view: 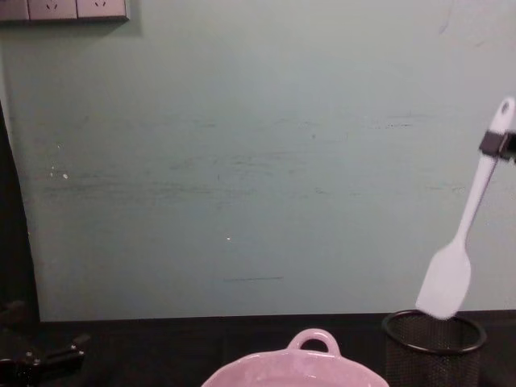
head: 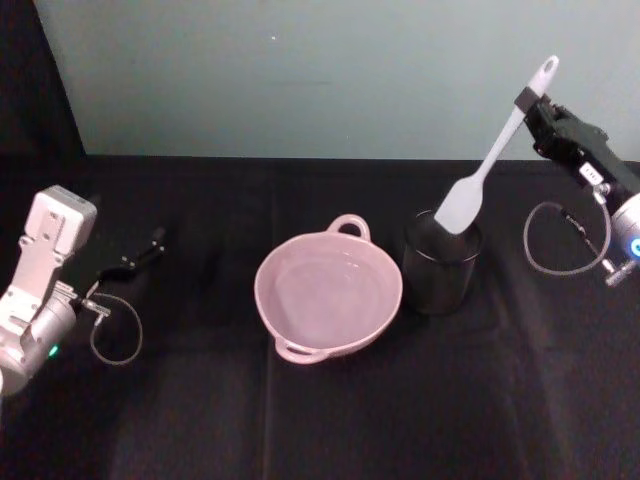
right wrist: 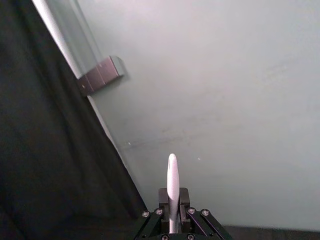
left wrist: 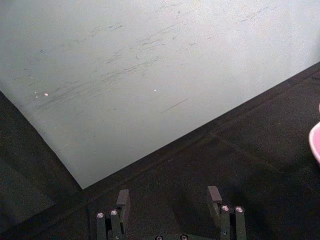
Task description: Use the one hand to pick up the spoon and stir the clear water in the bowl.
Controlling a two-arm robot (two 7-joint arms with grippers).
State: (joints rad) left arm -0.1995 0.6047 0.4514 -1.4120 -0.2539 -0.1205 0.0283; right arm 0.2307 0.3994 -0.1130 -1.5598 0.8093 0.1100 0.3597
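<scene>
Bench (head: pixel 330 430): black cloth, carrying the bowl and cup.
Bowl (head: pixel 328 295): pink, at centre, water stirred.
Cup (head: pixel 441 262): black mesh, at the bowl's 3 o'clock.
Right claw (head: pixel 532 103): at 1 o'clock, clenched on the spoon's handle.
Left claw (left wrist: pixel 170 205): parked at 9 o'clock, released.
Spoon (head: pixel 492 159): lifted, blade just above the cup's rim.
Progress: pickup and stirring looked done; lowering the spoon into the cup and releasing it remained.

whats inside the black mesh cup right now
Nothing visible inside the black mesh cup; the spoon, held by the right tool, hangs with its blade at the rim, which hides part of the interior.
</scene>
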